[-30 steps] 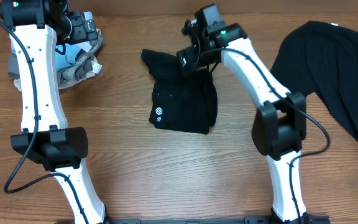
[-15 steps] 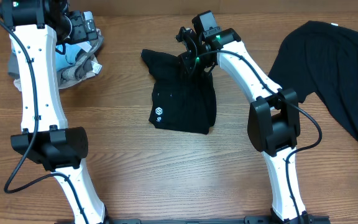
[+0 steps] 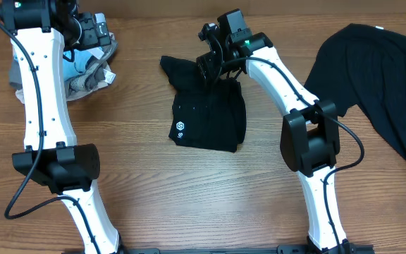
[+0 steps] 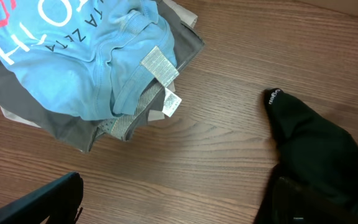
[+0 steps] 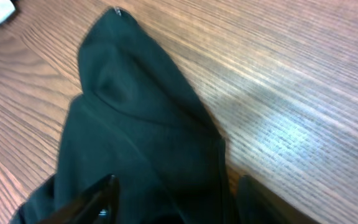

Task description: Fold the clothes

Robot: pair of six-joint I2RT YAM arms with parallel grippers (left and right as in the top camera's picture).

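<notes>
Right wrist view: my right gripper [image 5: 176,186] is partly open and closing, one dark finger [image 5: 101,202] at the lower left and the other at the lower right, and it holds nothing.
Between the fingers: black cloth fills the gap; I cannot tell whether the pads touch it.
Just past the fingers: a pointed corner of the cloth [image 5: 114,37] lies flat on the wooden table [image 5: 291,93], away from me.
Overhead view, right side: my right gripper hangs over the top edge of the folded black shirt [image 3: 213,120], which lies at the middle of the table.
Logo: a small white logo [image 3: 179,128] sits near the folded black shirt's lower left corner.
Sleeve: one sleeve [image 3: 171,67] sticks out at the upper left of the fold.
Left wrist view: my left gripper [image 4: 176,186] is wide open and empty, its fingers at the bottom corners of the picture with bare wood between them.
Ahead of the left fingers: the garment bundle [image 4: 73,62] lies at the table's far left, a light-blue printed piece on top, grey under it, a pale edge at the bottom.
Tags: two small fabric tags [image 4: 160,65] hang from the light-blue piece's folded edge.
Bundle and folded black shirt: near each other but apart, wood showing between.
Far right: a second black shirt [image 3: 379,77] lies spread out at the table's right edge, well apart from both grippers.
</notes>
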